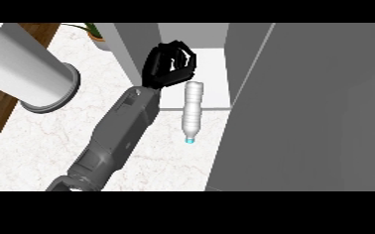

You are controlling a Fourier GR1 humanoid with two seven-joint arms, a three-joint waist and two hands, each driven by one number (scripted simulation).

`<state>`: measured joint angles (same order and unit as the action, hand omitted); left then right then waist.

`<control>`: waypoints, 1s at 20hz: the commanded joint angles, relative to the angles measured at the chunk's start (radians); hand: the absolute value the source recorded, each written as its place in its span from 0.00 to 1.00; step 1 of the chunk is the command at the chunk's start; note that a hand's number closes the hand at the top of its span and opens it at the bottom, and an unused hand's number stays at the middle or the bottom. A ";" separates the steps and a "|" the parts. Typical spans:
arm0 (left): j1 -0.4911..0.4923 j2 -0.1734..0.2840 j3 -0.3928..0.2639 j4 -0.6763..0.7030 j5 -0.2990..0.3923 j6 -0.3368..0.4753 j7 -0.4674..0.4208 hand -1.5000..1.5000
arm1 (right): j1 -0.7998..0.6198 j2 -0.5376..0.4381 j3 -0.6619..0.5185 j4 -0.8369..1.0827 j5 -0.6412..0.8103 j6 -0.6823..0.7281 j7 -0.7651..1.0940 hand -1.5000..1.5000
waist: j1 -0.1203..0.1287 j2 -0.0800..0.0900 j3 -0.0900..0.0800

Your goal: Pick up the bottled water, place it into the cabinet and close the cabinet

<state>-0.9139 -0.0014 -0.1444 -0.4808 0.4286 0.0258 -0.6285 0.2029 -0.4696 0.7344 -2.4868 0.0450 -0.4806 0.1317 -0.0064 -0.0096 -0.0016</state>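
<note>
Bottle lying flat at cabinet mouth, hand hovering just left of it.

Showing one hand (170,65) on a grey forearm (117,134) coming in from the near-left edge; left or right hand not determinable from this view. Curling its fingers (181,55) over the palm, gripping nothing; touching the bottle or not can't be told. Bottled water (193,110) lying on its side, blue cap (190,141) pointing near, base pointing far, straddling the front edge of the white cabinet floor (212,62) and the marble counter (168,153). Grey cabinet door (293,104) standing open, filling the right. Narrow grey panel (135,44) standing just left of the hand. Big white cylinder (33,74) sitting far left; potted plant (95,33) peeking in at the far edge.
</note>
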 commanded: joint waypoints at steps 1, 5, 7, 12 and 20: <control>0.137 0.001 -0.008 -0.166 0.042 0.000 0.037 1.00 | 0.043 -0.045 0.018 -0.104 0.067 0.002 0.035 0.00 | 0.025 -0.009 0.001; 0.254 0.018 -0.047 -0.309 0.066 -0.027 0.070 1.00 | -0.008 -0.033 0.001 -0.098 0.067 -0.027 0.085 0.00 | 0.057 -0.018 0.000; 0.321 0.005 -0.076 -0.395 0.080 -0.002 0.095 1.00 | 0.025 -0.045 0.032 -0.072 0.059 -0.019 0.028 0.00 | 0.058 -0.023 0.001; 0.514 0.080 -0.133 -0.640 0.092 -0.020 0.154 1.00 | -0.016 -0.099 0.012 -0.111 0.021 0.022 0.108 1.00 | 0.061 -0.015 0.001; 0.859 0.210 -0.173 -1.014 0.121 -0.048 0.189 1.00 | -0.136 -0.081 0.161 -0.097 -0.026 0.151 0.138 1.00 | 0.065 -0.007 0.001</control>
<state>-0.1940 0.1390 -0.3175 -1.3238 0.5318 -0.0215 -0.4645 0.1004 -0.5614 0.8043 -2.4868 0.0334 -0.3818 0.2104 0.0607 -0.0206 -0.0004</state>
